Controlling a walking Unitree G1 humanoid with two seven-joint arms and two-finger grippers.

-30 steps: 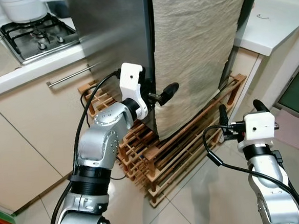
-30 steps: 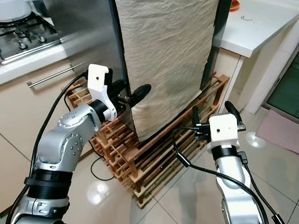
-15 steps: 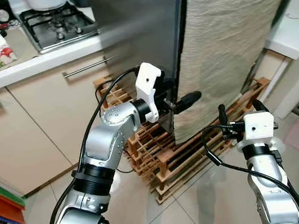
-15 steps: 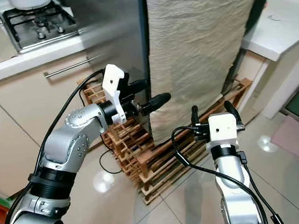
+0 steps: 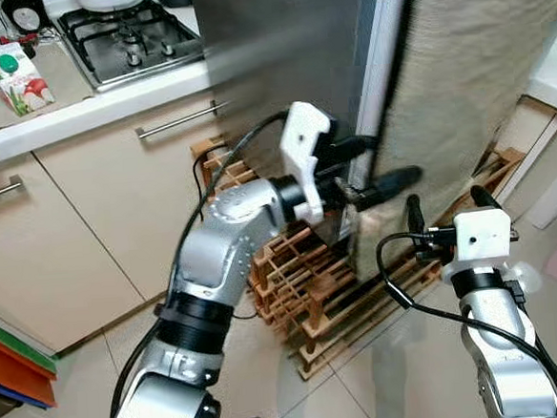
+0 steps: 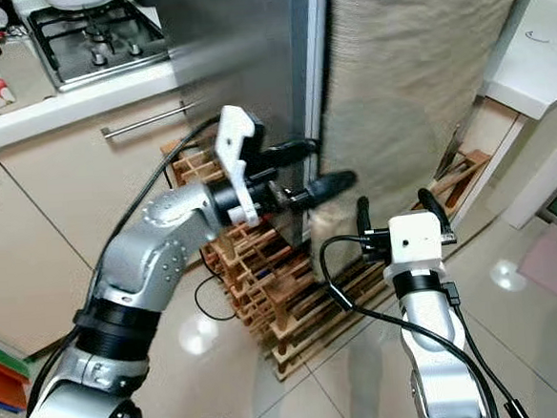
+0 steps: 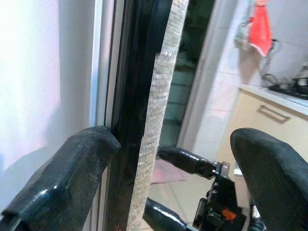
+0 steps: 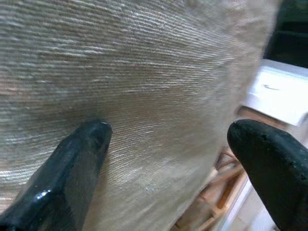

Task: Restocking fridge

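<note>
The left gripper point(image 5: 367, 169), fingers spread, straddles the upright edge of the cloth-draped stainless fridge door point(image 5: 385, 87), which runs vertically between them. The right gripper point(image 5: 446, 212), also spread, hangs just below, facing the beige cloth point(image 5: 479, 71).

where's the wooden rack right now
In the head views, the slatted wooden rack sits on the tiled floor under the steel fridge, below the left gripper.

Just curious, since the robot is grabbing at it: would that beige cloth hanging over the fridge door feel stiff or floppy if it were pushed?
Probably floppy: the cloth hangs in wrinkles over the fridge door. Its woven surface looks rough, so likely not slippery. The left gripper straddles the door's edge, where the cloth looks thin, so probably light.
</note>
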